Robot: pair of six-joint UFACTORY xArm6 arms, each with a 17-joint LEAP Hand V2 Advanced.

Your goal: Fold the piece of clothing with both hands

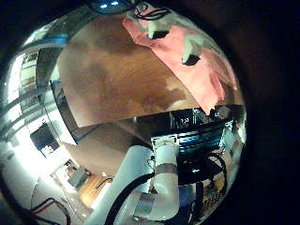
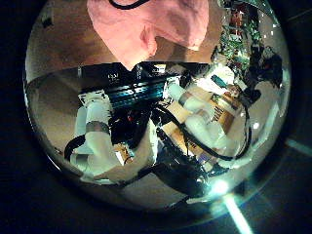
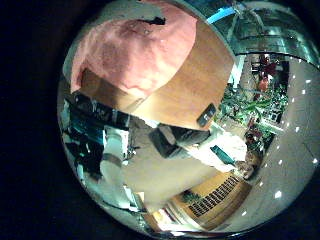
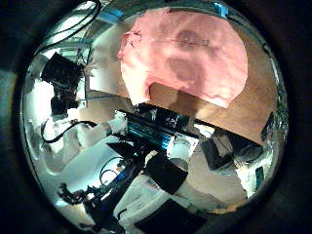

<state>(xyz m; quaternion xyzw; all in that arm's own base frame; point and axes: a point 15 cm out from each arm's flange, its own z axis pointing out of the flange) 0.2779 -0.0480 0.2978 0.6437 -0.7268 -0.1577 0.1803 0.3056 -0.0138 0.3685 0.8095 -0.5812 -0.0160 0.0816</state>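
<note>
Right thumb side palm view: pink shirt point(image 4: 190, 54) spread flat on wooden table point(image 4: 255, 102), below the right palm, well apart from it. Looks face up, faint round print near the middle, mostly smooth, one hem reaching the table's edge above dark equipment point(image 4: 156, 127).

Right little finger side palm view: same shirt point(image 3: 135, 50) on the table point(image 3: 195, 75), dark tip of a right hand finger at its far edge point(image 3: 155, 18). Only one finger of the right hand in the right views, so cannot tell whether that hand is open or closed.

Left little finger side palm view: shirt point(image 1: 202, 70) as a pink strip along one side of the table point(image 1: 112, 75), bare wood beside it. Left hand fingers point(image 1: 192, 49) showing as white and black tips over the cloth, close to it; cannot tell contact, cannot tell curled or straight.

Left thumb side palm view: shirt point(image 2: 146, 24) near the table edge point(image 2: 58, 34), a fold or sleeve hanging toward the edge, light wrinkles. White arm point(image 2: 97, 136) beneath the table line.
</note>
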